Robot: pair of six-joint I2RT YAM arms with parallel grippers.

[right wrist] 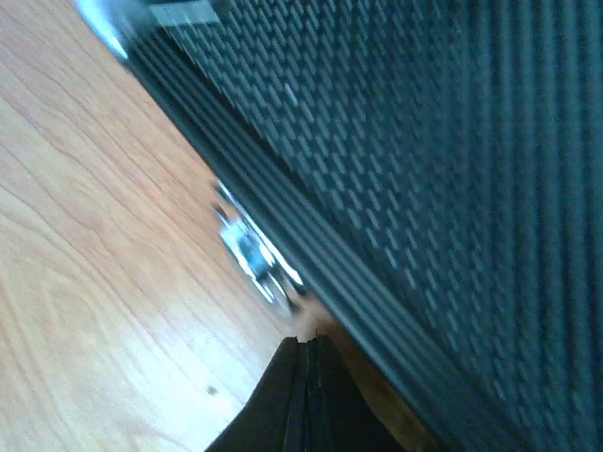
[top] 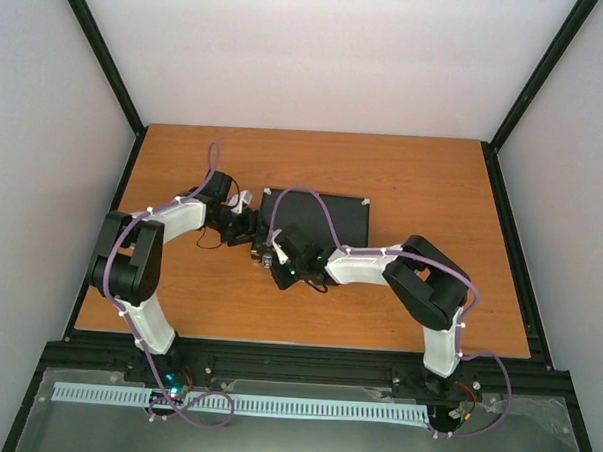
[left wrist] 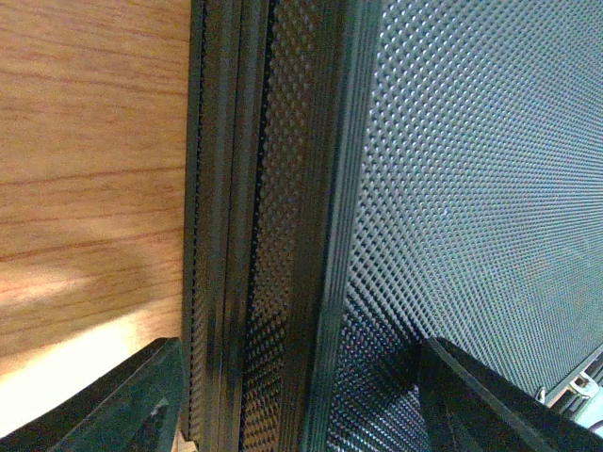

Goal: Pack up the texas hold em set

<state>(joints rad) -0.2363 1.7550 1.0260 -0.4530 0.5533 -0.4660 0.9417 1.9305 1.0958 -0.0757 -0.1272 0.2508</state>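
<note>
The left gripper stands part shut, its two dark fingers still well apart. In the left wrist view one finger hangs over the wooden table and the other over the dimpled black lid of the case. The case's ribbed side edge runs between them, and whether either finger touches it cannot be told. The right gripper is clenched with nothing in it. Its fingers are pressed flat together into one dark wedge that points at the table just beside the case's edge. It is close to a small silver latch, which is blurred in the right wrist view. From above, the case is a flat black rectangle, closed, lying near the middle of the table and slightly turned. The left gripper is at its left edge and the right gripper is at its near left corner, so the two wrists sit close together there. Both white-and-black arms bend inward from their bases on the black rail at the near edge of the table, with purple cables looping along them.
</note>
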